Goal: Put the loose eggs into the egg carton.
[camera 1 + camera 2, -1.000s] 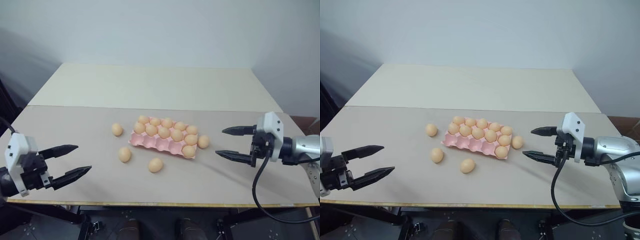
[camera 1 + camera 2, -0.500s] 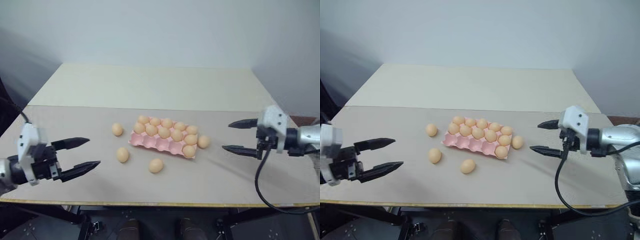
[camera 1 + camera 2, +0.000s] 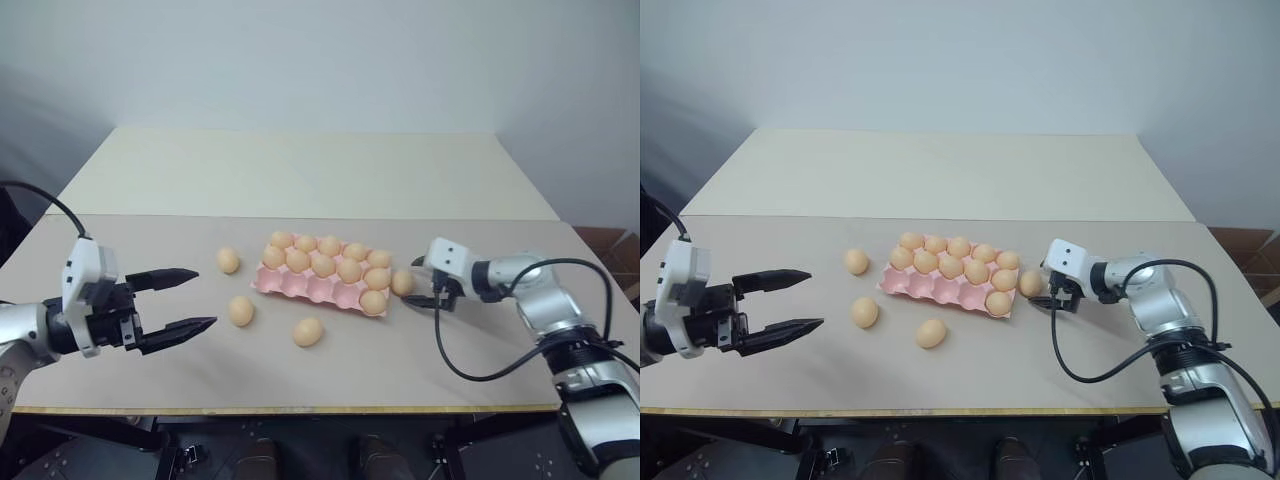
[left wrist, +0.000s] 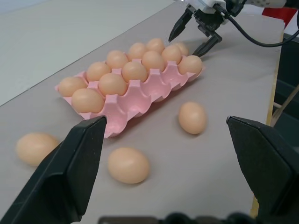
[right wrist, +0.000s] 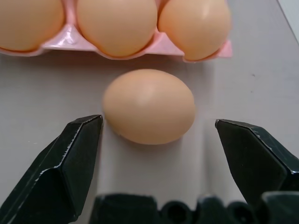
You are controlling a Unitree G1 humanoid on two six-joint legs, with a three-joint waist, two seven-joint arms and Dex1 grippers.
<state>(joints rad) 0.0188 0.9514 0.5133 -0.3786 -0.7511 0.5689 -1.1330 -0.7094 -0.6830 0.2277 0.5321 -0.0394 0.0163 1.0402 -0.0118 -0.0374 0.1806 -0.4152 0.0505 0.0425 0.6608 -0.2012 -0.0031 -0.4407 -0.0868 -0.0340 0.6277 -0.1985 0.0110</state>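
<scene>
The left gripper (image 3: 190, 298) hovers at about 8 o'clock from the middle of the table (image 3: 300, 180), over the near left part of the grey top, its two black fingers spread wide with nothing between them. It points toward the eggs but stands well apart from them.

Next come three loose eggs on the bare table. The first egg (image 3: 228, 261) lies at 9 o'clock from the egg carton (image 3: 318, 287), just off its left end. The second egg (image 3: 240, 311) lies at about 8 o'clock from the carton, nearer the front edge. The third egg (image 3: 308, 332) lies at 6 o'clock from the carton, close to its front wall.

The pink carton sits near the middle of the table, turned slightly so its right end is nearer the front edge. Its two far rows are full of eggs; in the near row only the rightmost cup holds an egg and the other four cups are empty.

A fourth loose egg (image 3: 403, 282) lies at 3 o'clock from the carton, just beside its right end. In the right wrist view this egg (image 5: 148, 106) rests on the table next to the carton's edge.

The right gripper (image 3: 422, 281) is low over the table at that egg, fingers spread apart on either side of it and not closed on it.
</scene>
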